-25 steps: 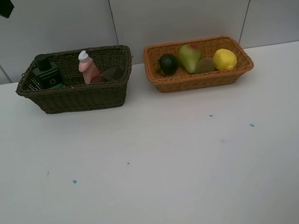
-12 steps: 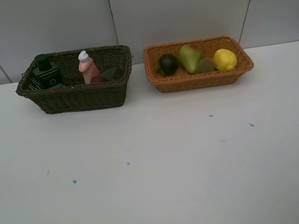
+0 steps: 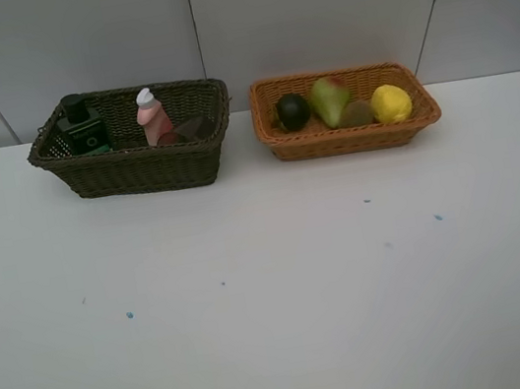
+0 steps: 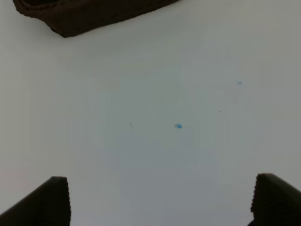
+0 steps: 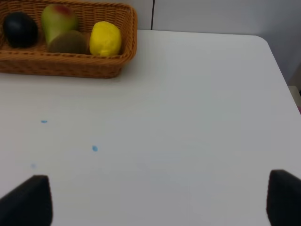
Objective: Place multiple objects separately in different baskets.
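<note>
4 fruits sit in the tan basket (image 3: 276, 142): dark green round fruit (image 3: 292, 111), pear (image 3: 329, 100), kiwi (image 3: 357, 114), lemon (image 3: 391, 103). 2 bottles stand in the dark brown basket (image 3: 136, 170). Sorting looks finished. Left gripper (image 4: 160, 200) and right gripper (image 5: 160, 197) both gape wide, empty, over the table (image 3: 278, 301).

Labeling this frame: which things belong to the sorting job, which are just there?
Job: dark basket with green bottle, pink bottle; orange basket with dark round fruit, pear, kiwi, lemon.
Just there: white table, blue specks.
</note>
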`<action>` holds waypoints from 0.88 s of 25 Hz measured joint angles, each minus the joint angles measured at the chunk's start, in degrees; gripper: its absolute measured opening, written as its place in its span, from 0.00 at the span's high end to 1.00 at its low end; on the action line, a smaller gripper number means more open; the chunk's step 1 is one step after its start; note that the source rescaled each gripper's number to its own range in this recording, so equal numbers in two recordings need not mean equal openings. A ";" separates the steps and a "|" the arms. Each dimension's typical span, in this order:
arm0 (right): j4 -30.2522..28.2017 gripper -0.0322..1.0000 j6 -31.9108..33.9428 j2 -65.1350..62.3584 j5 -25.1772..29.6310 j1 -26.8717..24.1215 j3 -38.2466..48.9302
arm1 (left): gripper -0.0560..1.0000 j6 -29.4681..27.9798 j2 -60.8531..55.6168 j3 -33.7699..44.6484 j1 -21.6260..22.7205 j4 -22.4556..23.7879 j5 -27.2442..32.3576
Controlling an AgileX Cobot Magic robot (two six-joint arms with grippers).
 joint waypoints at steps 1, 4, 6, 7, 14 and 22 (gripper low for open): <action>0.00 0.00 0.00 0.00 0.00 0.00 0.00 | 0.00 -0.37 -1.70 1.60 0.00 -0.29 0.00; 0.00 0.00 0.00 0.00 0.00 0.00 0.00 | 0.00 -0.95 -6.46 6.46 0.00 -0.84 0.00; 0.00 0.00 0.00 0.00 0.00 0.00 0.00 | 0.00 -1.01 -9.82 9.87 0.00 -1.54 0.00; 0.00 0.00 0.00 0.00 0.00 0.00 0.00 | 0.00 -1.06 -11.16 11.23 0.00 -1.78 0.00; 0.00 0.00 0.00 0.00 0.00 0.00 0.00 | 0.00 -1.06 -20.30 16.62 0.00 -2.46 0.33; 0.00 0.00 0.00 0.00 0.00 0.00 0.00 | 0.00 -1.57 -25.69 16.75 0.00 -2.45 0.33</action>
